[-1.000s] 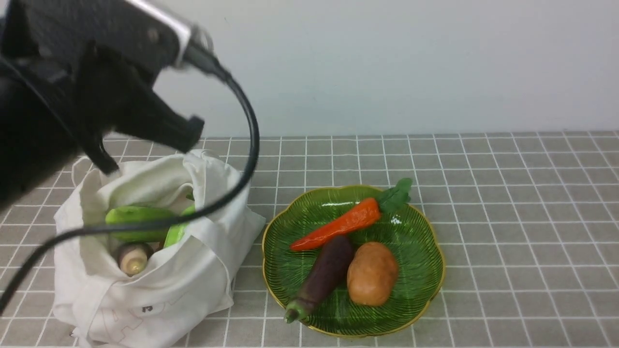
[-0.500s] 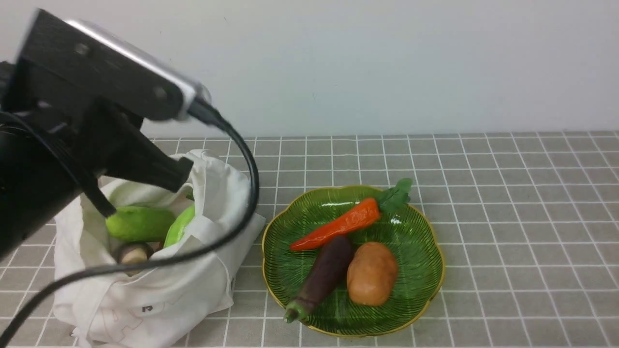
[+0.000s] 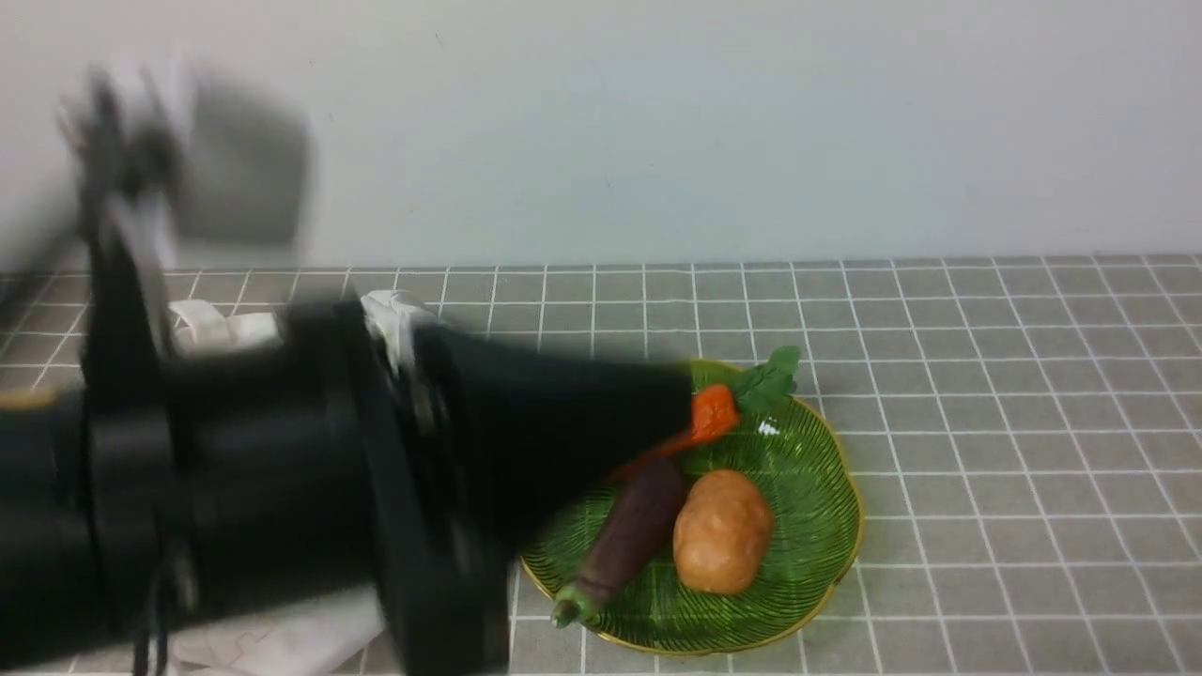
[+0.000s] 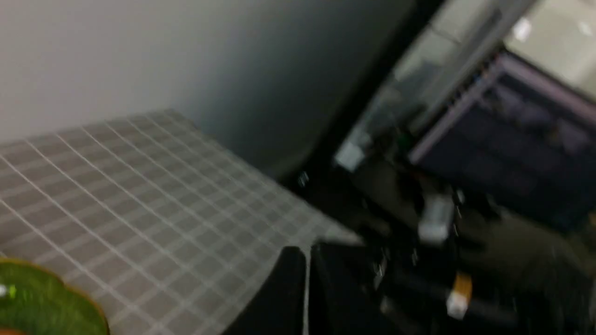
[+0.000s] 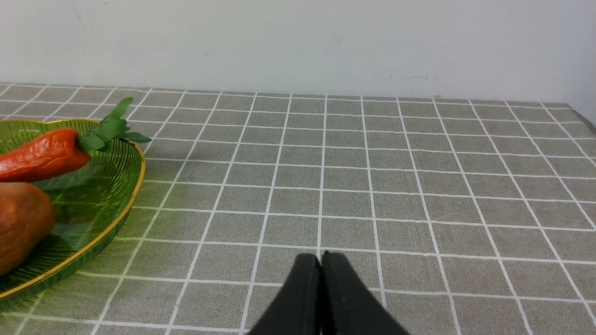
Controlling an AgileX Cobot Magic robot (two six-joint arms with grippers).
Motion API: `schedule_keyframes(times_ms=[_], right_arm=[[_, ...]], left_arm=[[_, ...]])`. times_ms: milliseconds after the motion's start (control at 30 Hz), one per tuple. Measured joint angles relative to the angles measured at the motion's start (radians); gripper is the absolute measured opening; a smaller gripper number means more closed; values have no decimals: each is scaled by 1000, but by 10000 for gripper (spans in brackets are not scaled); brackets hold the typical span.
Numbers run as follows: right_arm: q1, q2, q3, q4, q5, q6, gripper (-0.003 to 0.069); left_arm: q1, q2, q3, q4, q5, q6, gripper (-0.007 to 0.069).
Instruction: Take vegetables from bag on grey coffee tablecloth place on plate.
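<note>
On the grey checked cloth (image 3: pixel 986 422), the gold-rimmed green plate (image 3: pixel 812 469) holds an orange carrot (image 3: pixel 711 413), a purple eggplant (image 3: pixel 631 526) and a brown potato (image 3: pixel 723 530); the white bag (image 3: pixel 225 330) lies left, mostly hidden.

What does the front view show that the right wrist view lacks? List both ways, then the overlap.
Front view only: the blurred left arm, bits of the white bag behind it, and a purple eggplant on the plate. Right wrist view only: the right hand, shut, over the tablecloth. Both: the green plate, carrot, brown potato, tablecloth and wall.
</note>
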Motion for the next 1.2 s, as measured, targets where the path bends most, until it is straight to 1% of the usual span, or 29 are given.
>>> schedule_keyframes(times_ms=[33,67,133,167,200,267,333,367,533,700,900,1200], right_arm=[[0,0,0,0,0,0,-15],[0,0,0,0,0,0,-15],[0,0,0,0,0,0,-15],[0,0,0,0,0,0,-15],[0,0,0,0,0,0,-15],[0,0,0,0,0,0,-15],[0,0,0,0,0,0,-15],[0,0,0,0,0,0,-15],[0,0,0,0,0,0,-15],[0,0,0,0,0,0,-15],[0,0,0,0,0,0,-15],[0,0,0,0,0,0,-15]], left_arm=[[1,-1,0,179,47,-115,-1],[3,-1,0,256,67,-173,-1],[54,-1,0,587,142,-470,-1],[54,-1,0,608,142,-490,-1],[94,-7,0,723,162,-597,-1],[161,-29,0,882,175,-726,-1],[207,-60,-3,947,181,-767,-1],[239,-94,-10,973,183,-783,-1],[337,-280,-21,1005,139,-796,-1],[389,-452,-24,1027,136,-788,-1],[393,-555,-24,1038,136,-784,-1],[393,-591,-24,1058,164,-781,-1]])
